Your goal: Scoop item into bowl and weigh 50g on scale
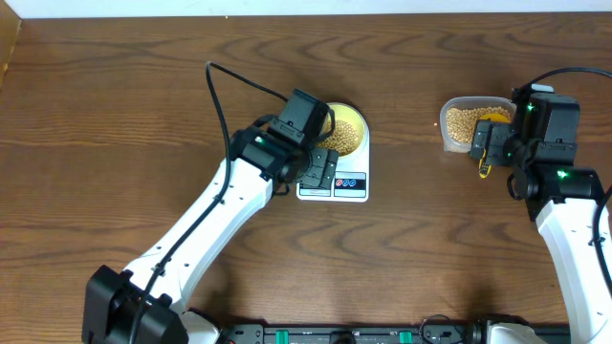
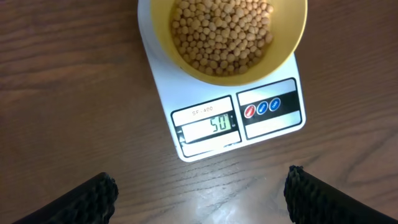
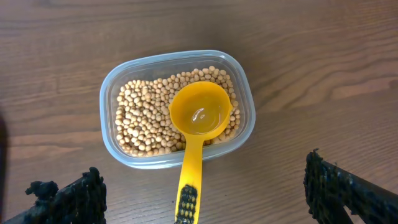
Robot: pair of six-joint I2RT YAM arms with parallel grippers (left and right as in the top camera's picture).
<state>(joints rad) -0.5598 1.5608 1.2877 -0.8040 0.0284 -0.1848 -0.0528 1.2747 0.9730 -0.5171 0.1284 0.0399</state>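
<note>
Wood counter point(image 1: 115, 115) | scale point(image 1: 349, 184) centre, reads 50 | yellow bowl point(image 2: 292, 50) of beans point(image 2: 224, 31) on it | left fingers point(image 2: 93, 199) spread, empty, beside the display | right fingers point(image 3: 348, 193) spread, empty, over tub point(image 3: 118, 81) with scoop point(image 3: 199, 115), far right

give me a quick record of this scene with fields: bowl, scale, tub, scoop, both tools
bowl: pale yellow, sits on the scale, holds beans
display: appears to read 50
tub: clear, partly filled with more beans
scoop: yellow, empty, cup lying on the tub's beans, handle over the rim
left tool: open, over the table beside the scale, holds nothing
right tool: open, over the scoop handle, holds nothing
</note>
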